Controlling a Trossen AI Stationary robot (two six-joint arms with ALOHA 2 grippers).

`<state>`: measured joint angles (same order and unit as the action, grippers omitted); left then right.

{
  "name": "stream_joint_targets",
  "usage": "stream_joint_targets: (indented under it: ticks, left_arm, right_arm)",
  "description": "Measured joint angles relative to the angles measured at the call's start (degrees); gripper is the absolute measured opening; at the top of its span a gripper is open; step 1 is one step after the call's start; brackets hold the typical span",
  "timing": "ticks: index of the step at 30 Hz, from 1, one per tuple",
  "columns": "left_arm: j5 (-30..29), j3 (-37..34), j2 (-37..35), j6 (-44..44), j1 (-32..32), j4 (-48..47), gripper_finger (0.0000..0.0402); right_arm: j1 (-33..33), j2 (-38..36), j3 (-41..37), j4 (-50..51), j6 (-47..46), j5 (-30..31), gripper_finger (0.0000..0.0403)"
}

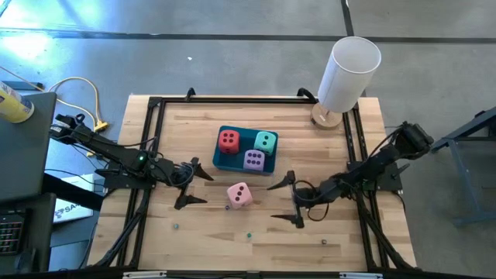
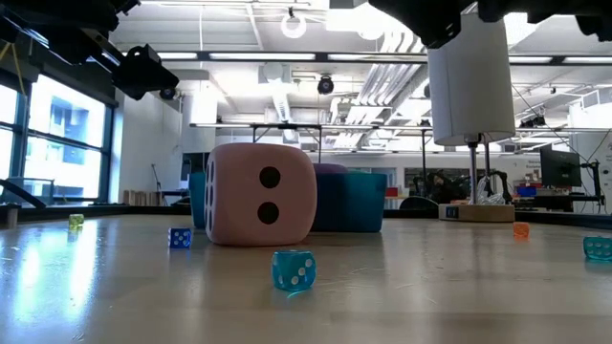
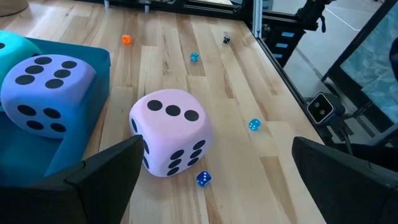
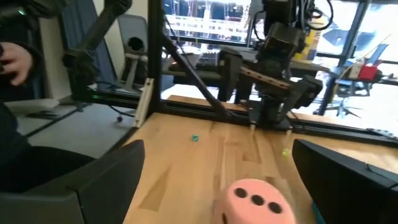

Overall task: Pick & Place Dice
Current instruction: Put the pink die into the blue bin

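A blue tray [image 1: 225, 161] at the table's middle holds a red die [image 1: 229, 141], a teal die [image 1: 266, 142] and a purple die [image 1: 254, 160]. A pink die [image 1: 239, 195] rests on its bottom face on the wood just in front of the tray, also in the left wrist view [image 3: 171, 134] and the right wrist view [image 4: 258, 202]. My left gripper [image 1: 207, 188] hovers open to the pink die's left, pointing at it. My right gripper [image 1: 271, 202] hovers open to its right. Neither touches anything.
A white cylinder [image 1: 349, 68] on a round wooden base stands at the far right corner. Tiny dice lie scattered on the wood, such as a blue one [image 3: 203, 179] beside the pink die. Black rails [image 1: 151, 124] frame the table. A person's hand [image 4: 13, 62] shows beyond the table.
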<state>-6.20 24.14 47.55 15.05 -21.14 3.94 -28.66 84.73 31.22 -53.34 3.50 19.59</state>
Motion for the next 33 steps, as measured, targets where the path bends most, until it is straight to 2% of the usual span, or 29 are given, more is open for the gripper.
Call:
stream_joint_targets:
  ticks: [11,16,20,24,33]
  left_arm:
    - [0.0,0.0,0.0,0.0,0.0,0.0,0.04]
    - [0.0,0.0,0.0,0.0,-0.1,0.0,0.04]
    - [0.1,0.0,0.0,-0.1,-0.2,0.0,0.04]
    - [0.1,0.0,0.0,-0.1,-0.2,0.0,0.04]
    - [0.1,0.0,0.2,-0.4,-0.3,0.0,0.04]
  right_arm:
    - [-2.1,6.8,0.1,-6.4,-2.4,1.1,0.04]
    - [-2.6,9.7,3.9,-6.2,-1.2,3.5,0.04]
    - [-3.6,10.5,9.3,2.9,0.6,5.7,0.04]
    - [-4.9,10.5,14.1,13.1,-2.4,9.6,0.04]
    - [-7.1,10.4,15.4,16.9,-13.3,15.9,0.04]
